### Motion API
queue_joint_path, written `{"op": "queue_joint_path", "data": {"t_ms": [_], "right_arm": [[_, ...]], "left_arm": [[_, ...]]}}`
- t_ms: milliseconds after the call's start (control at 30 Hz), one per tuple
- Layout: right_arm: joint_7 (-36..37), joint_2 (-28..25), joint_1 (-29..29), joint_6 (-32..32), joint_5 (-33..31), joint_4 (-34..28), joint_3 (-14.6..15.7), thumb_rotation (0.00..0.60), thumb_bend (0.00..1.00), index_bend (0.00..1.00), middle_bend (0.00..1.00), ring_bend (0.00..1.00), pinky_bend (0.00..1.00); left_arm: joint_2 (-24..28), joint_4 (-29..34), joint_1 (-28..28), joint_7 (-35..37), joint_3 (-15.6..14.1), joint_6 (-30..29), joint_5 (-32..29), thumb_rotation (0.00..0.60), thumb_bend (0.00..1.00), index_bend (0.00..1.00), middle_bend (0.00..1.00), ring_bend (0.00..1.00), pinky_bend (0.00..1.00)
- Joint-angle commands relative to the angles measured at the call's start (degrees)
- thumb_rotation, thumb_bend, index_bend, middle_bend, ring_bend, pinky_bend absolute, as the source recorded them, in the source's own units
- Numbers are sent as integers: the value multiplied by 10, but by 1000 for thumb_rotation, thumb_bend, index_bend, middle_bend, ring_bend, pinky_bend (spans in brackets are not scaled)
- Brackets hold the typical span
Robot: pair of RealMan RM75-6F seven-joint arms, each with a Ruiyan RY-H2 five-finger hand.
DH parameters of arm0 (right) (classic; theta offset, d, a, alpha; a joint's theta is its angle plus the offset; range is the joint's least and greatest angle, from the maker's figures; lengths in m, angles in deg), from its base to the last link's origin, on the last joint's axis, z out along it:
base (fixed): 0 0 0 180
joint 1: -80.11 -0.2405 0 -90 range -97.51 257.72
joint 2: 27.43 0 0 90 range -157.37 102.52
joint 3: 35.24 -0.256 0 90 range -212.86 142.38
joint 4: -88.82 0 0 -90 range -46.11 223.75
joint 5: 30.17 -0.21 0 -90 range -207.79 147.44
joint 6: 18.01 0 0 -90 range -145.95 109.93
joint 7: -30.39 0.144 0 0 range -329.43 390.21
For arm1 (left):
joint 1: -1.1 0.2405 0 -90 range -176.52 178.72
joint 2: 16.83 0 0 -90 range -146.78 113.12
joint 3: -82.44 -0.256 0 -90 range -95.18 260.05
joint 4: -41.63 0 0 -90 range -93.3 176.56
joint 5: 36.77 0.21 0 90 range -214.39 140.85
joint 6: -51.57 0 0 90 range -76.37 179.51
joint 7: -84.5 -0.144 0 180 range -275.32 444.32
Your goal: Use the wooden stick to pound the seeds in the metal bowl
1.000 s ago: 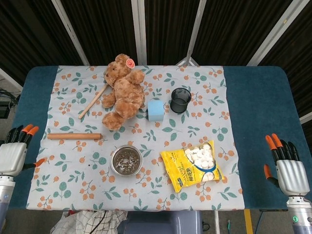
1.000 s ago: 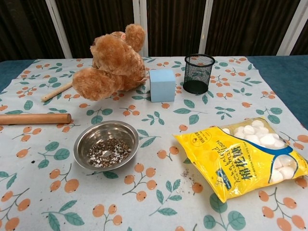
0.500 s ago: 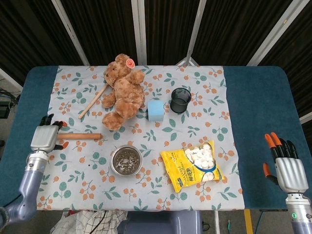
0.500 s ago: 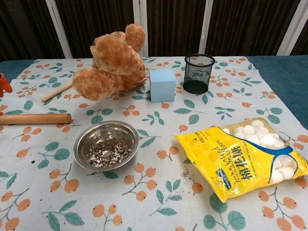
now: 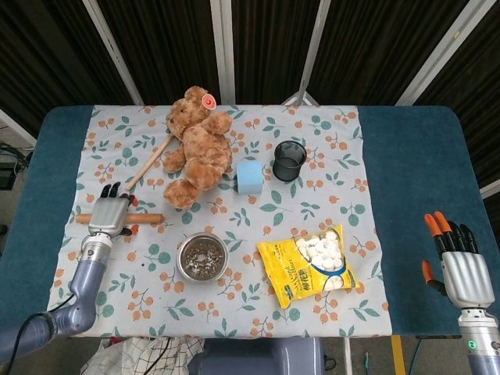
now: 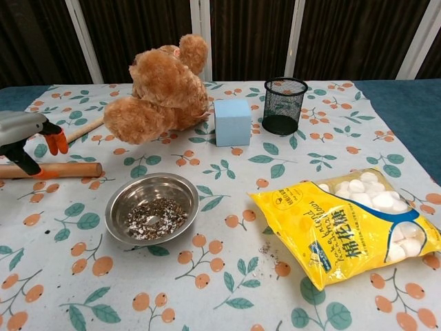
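A thick wooden stick [image 5: 148, 219] [image 6: 76, 169] lies flat on the floral cloth, left of the metal bowl [image 5: 202, 258] [image 6: 151, 207]. The bowl holds a layer of dark seeds [image 6: 155, 219]. My left hand [image 5: 112, 212] [image 6: 24, 131] hovers over the stick's left part with its fingers spread and its thumb reaching down beside the stick; it holds nothing. My right hand [image 5: 461, 269] stays at the table's right front edge, fingers straight and apart, empty, and shows only in the head view.
A brown teddy bear [image 5: 199, 144] sits behind the stick with a thinner wooden rod [image 5: 148, 162] beside it. A blue block [image 5: 250, 176] and a black mesh cup [image 5: 289, 160] stand mid-table. A yellow bag of marshmallows [image 5: 311, 264] lies right of the bowl.
My left hand has swung in from the table's left edge to above the thick stick. The right hand, stick and bowl have not moved.
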Motion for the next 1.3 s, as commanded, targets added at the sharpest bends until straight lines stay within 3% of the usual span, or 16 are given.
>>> {"op": "queue_joint_path", "data": {"t_ms": [33,1300], "right_arm": [[0,-1,0,1,0,0,0,600,507,0,0,0,0],[-2,0,0,-1,-2,-1,2,600,507,0,0,0,0]], "left_arm": [[-8,-2,-4,-4,-6,-2,-3,600,375,391,336,11,0],[-53,-30,-45,2,-12,-8,-24,600,387,462,386,31,0]]}}
